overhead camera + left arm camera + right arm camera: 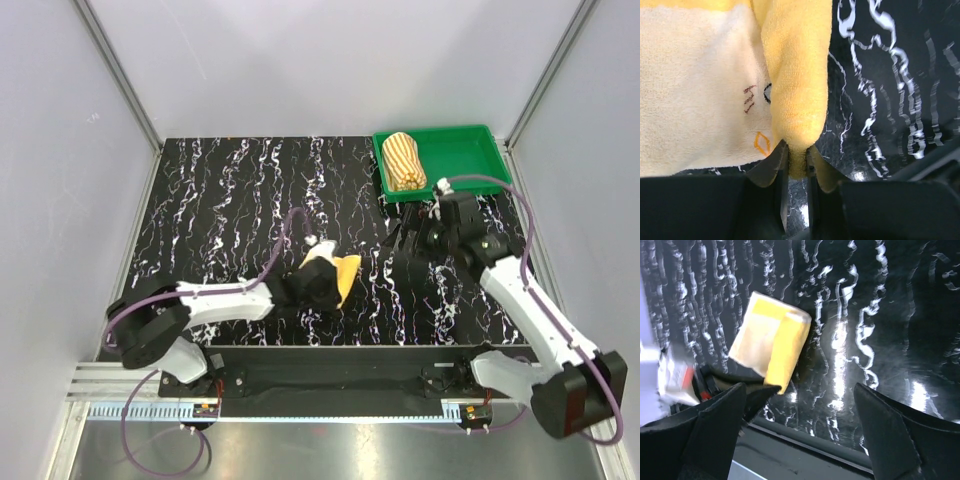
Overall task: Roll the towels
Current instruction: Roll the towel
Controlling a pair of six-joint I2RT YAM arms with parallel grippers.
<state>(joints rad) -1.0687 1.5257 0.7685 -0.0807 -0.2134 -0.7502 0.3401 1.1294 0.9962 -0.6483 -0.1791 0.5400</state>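
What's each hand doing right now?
Left hand: closed on the yellow towel.
Right hand: open, holding nothing.

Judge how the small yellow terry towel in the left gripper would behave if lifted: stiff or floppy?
Probably floppy: the small yellow terry towel folds softly over itself where the left gripper pinches it. Its fuzzy pile should resist slipping; unpinched layers may sag open.

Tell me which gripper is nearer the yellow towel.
Left. The left gripper is shut on a fold of the yellow towel; the right gripper hangs open, apart, by the green tray.
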